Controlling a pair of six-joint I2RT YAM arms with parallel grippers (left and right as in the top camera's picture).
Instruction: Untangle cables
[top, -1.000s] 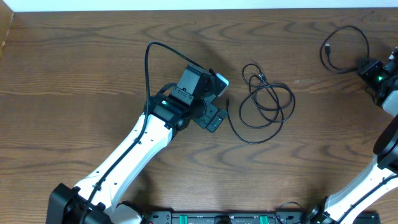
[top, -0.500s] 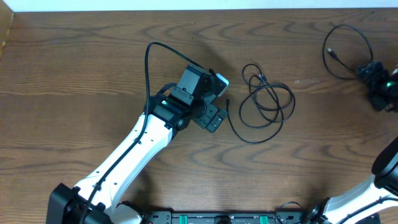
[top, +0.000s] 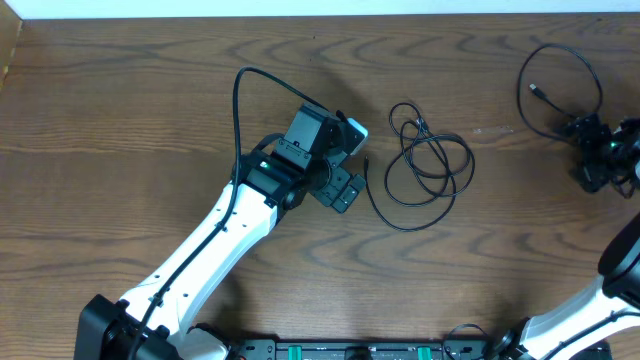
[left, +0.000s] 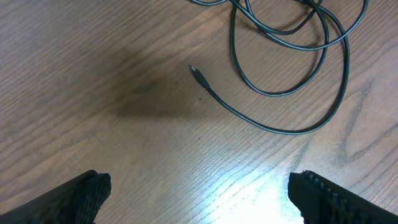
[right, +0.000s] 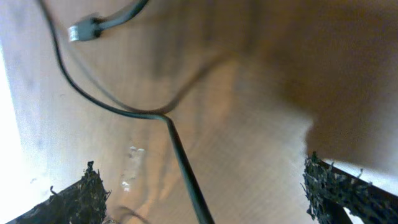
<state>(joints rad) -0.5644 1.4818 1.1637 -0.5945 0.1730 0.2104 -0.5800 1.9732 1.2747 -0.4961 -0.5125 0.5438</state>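
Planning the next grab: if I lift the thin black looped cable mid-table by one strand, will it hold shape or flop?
Probably floppy: the thin black looped cable lies in loose, uneven curves flat on the brown wooden table. Its overlapping loops would likely drag along. The small plug end lies free, so it should trail lightly.

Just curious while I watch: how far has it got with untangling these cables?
Looks done: the looped cable at the far right lies apart from the coiled cable mid-table. In hand: nothing; left gripper and right gripper are both open. Left: the coiled cable crosses over itself several times.
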